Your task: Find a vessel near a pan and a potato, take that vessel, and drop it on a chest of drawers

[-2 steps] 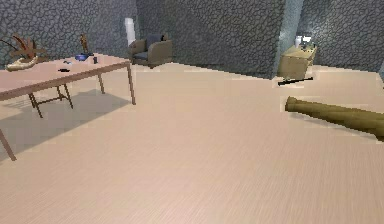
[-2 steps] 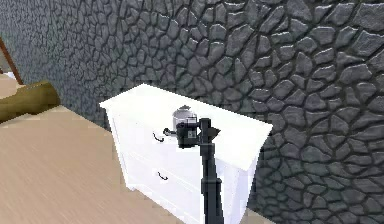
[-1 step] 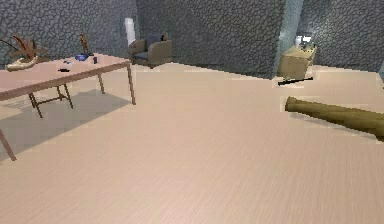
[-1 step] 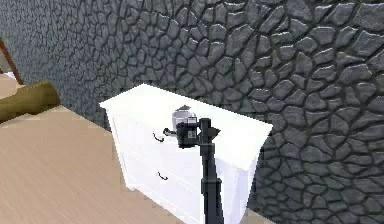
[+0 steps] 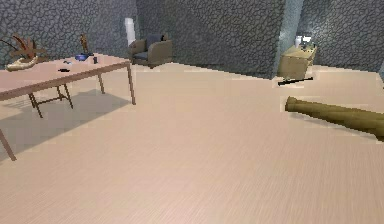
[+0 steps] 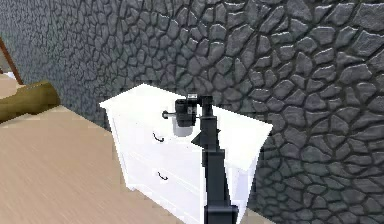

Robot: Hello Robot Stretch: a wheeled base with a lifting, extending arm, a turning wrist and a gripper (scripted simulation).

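A white chest of drawers (image 6: 150, 135) with dark knobs stands against the dark stone wall in the arm side view. My arm rises from the bottom edge and reaches over its top. The gripper (image 6: 179, 116) shows as a dark body above the white top surface. A small dark shape sits at its far end, with the chest's top right behind it, so I cannot tell whether it holds anything.
A wooden bat (image 5: 335, 114) (image 6: 25, 100) lies on the pale wood floor. A pink table (image 5: 60, 75) with small items stands at the forward view's left, an armchair (image 5: 150, 50) behind it. A light cabinet (image 5: 298, 62) stands by the far wall.
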